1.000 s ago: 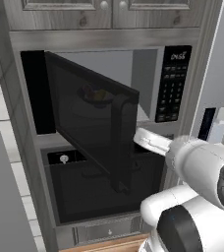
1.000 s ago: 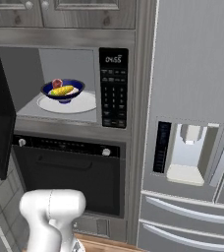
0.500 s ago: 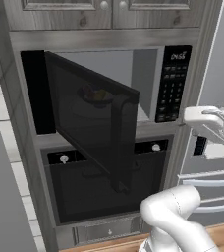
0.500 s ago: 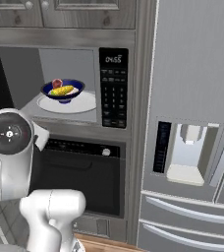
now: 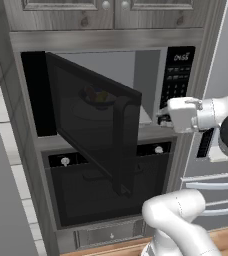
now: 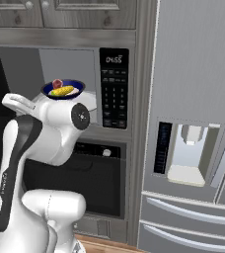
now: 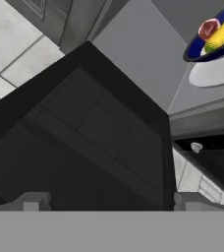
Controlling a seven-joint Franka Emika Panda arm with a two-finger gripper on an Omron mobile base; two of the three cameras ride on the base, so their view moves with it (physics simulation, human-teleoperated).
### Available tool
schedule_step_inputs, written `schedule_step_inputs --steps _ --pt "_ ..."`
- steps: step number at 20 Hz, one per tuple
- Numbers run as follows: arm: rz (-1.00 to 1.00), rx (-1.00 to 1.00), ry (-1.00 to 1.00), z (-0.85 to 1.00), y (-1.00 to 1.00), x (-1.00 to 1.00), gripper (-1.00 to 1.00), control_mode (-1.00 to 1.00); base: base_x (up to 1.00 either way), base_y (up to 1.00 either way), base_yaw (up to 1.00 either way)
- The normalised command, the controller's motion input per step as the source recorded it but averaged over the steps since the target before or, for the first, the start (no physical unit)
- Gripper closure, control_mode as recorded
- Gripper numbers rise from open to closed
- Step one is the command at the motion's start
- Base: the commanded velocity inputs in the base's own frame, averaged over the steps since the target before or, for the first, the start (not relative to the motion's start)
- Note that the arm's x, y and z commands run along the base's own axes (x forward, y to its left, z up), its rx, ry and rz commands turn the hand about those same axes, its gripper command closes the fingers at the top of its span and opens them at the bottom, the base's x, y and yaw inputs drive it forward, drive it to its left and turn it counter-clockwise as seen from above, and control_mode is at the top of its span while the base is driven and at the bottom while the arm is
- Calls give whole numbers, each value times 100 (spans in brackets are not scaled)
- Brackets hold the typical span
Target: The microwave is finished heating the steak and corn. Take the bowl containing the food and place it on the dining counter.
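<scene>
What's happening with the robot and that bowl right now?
Hand open, empty, just outside the microwave. Bowl with steak and corn sits inside on its white plate. Open door stands beside the approach.

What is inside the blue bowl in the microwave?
The bowl holds a yellow corn cob and a reddish steak behind it. The bowl's bottom is partly covered by the food.

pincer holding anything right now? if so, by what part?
Nothing held. The pincer is open and empty, facing the microwave's open door; the bowl sits inside, untouched.
</scene>
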Motion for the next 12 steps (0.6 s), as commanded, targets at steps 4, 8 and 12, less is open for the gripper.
schedule_step_inputs --steps 4,8,12 --pt "6 12 0 0 100 53 -100 -100 0 0 0" --pt "7 6 2 0 100 27 -100 -100 0 0 0" --pt "12 4 7 0 100 18 -100 -100 0 0 0"
